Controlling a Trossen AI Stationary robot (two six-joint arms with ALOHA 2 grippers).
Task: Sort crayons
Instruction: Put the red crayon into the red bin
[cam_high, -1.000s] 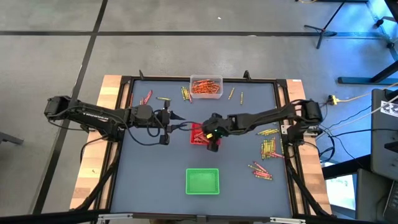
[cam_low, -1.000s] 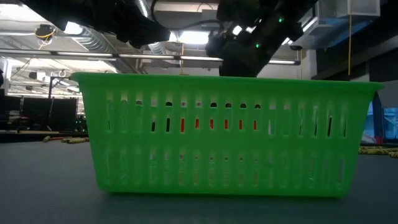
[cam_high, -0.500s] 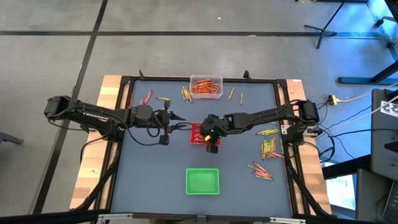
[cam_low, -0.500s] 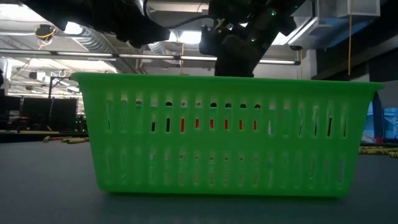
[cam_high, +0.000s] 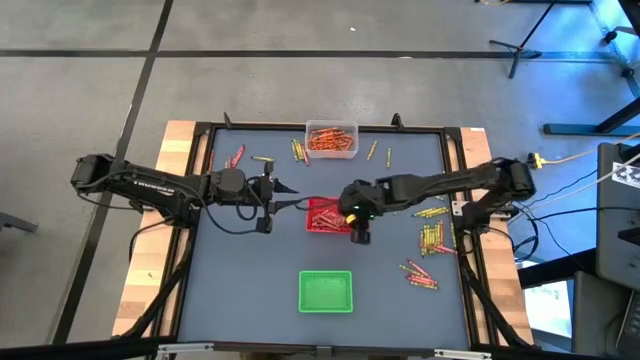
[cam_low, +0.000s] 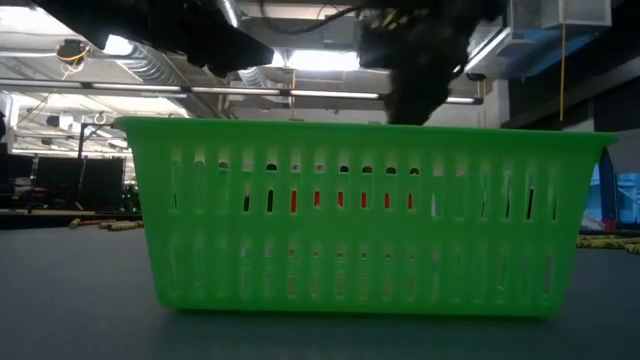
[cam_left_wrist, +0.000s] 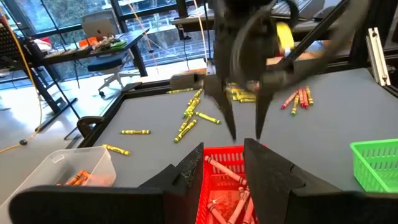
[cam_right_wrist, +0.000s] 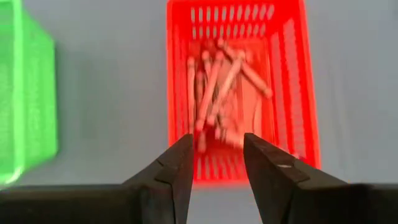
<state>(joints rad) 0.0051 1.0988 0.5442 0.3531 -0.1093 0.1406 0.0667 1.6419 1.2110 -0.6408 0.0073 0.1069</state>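
Observation:
The red tray (cam_high: 327, 201) stands mid-table on its base, with several red crayons (cam_right_wrist: 214, 93) lying in it. My right gripper (cam_right_wrist: 217, 149) hangs open above the tray's right edge, fingers slanting down, nothing between them. In the left wrist view it (cam_left_wrist: 244, 124) shows above the tray's far wall. My left gripper (cam_high: 298, 203) reaches level from the table's left toward the tray, high above the table. Loose crayons lie at the right: yellow-green (cam_high: 432, 237) and red (cam_high: 420, 275). My left gripper is in the air, above and left of the red tray, coming level from the table's left. Its fingers (cam_left_wrist: 186, 177) are part open, clear of the tray, and hold nothing. The tray sits flat on the table.
The green tray (cam_high: 326, 291) stands near the front edge and fills the low view (cam_low: 360, 215). A clear tray (cam_high: 331, 150) of orange crayons sits at the far edge. More loose crayons lie at the far left (cam_high: 236, 155) and beside the clear tray (cam_high: 297, 150).
My right gripper has risen and gone toward the table's right edge, from over the middle of the red tray to its right edge. The tray and my left gripper have stayed where they were.

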